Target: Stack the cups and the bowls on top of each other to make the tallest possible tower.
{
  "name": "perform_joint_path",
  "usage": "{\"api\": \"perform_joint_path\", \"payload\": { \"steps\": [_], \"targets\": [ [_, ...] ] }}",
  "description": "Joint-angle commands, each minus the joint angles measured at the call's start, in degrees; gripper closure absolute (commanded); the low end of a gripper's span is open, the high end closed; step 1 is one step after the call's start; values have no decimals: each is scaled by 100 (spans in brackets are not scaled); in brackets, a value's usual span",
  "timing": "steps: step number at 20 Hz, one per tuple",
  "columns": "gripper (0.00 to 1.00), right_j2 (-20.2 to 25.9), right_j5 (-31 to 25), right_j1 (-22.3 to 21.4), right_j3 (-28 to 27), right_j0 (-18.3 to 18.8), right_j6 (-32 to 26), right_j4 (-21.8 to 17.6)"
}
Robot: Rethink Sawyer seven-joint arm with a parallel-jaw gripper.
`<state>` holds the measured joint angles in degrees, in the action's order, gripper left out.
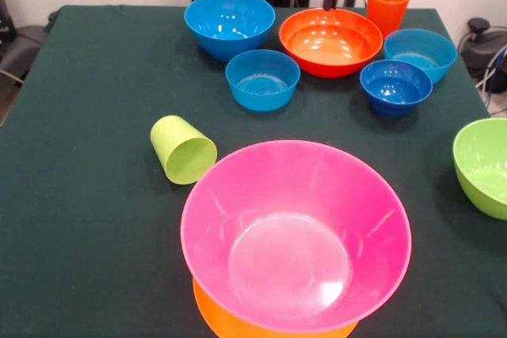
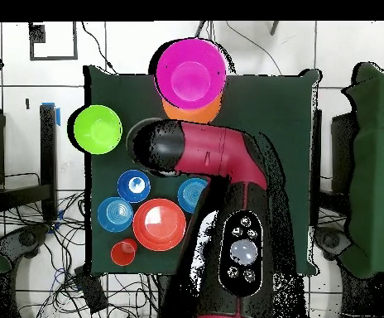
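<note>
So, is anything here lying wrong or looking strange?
Yes, the lime green cup lies tipped on its side on the table, its mouth toward the camera, while the orange cup stands upright. The pink bowl sits upright on the orange bowl. Nothing looks spilled or broken.

A robotics lab test cell. A worktop (image 2: 286, 166) covered in dark green cloth stands on a pale tiled floor (image 2: 121, 50), with loose black cables (image 2: 55, 240) trailing beside it. A red and black robot arm (image 2: 228, 166) reaches over it. Bright plastic bowls (image 1: 330, 41) serve as test props.
</note>
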<state>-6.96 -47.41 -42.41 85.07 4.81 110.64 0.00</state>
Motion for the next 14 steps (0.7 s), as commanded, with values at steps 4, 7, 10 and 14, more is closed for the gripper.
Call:
{"api": "perform_joint_path", "payload": {
  "steps": [4, 7, 10, 14],
  "targets": [
    [0, 449, 305, 93, 727, 146, -193, -422],
    [0, 505, 392, 115, 770, 199, -209, -424],
    [0, 514, 449, 266, 623, 224, -222, -499],
    [0, 659, 673, 597, 439, 349, -298, -520]
  ]
}}
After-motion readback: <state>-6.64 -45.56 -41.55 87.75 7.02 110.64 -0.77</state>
